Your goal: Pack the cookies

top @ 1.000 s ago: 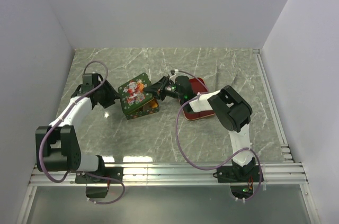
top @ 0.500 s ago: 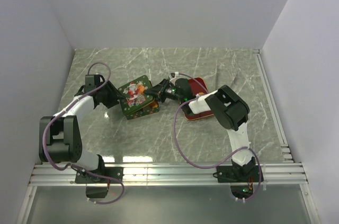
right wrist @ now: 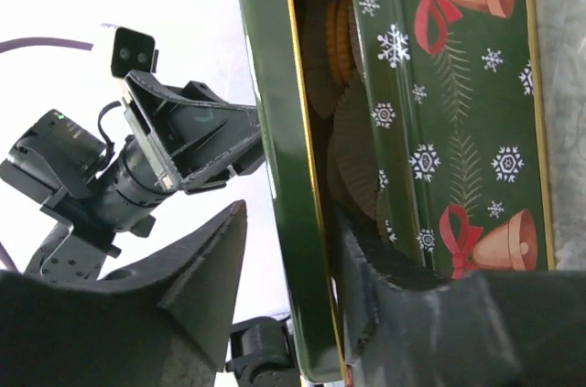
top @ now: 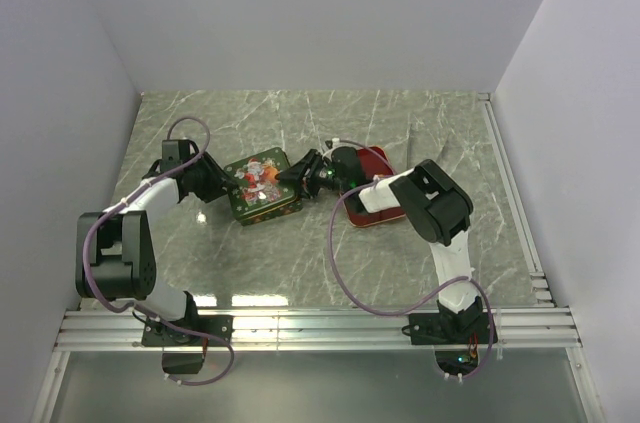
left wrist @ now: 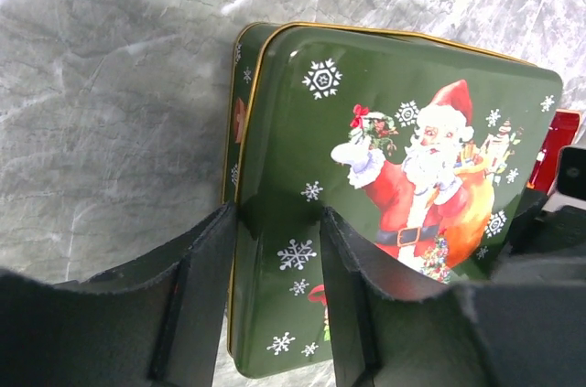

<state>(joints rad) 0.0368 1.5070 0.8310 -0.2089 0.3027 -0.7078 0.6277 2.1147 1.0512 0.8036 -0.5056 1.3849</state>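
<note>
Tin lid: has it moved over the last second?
Yes. The lid has lowered toward the green tin but is still ajar, with the contents showing through the gap, beside the unmoved red tin.

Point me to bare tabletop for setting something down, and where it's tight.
Free: far strip behind the green tin; near band between tin and arm bases; right side toward the rail. Crowded: centre, where left gripper, right gripper and red tin cluster.

Even, bright overhead light fills the top view, with a glare strip on the metal rail (top: 320, 321) near the arm bases and soft shadows under both arms. The wrist views are sharp on the green tin (left wrist: 385, 186) — its lid shows a faint sheen — while the near fingers (right wrist: 197, 277) are dark, blurred shapes. White background overexposed.
</note>
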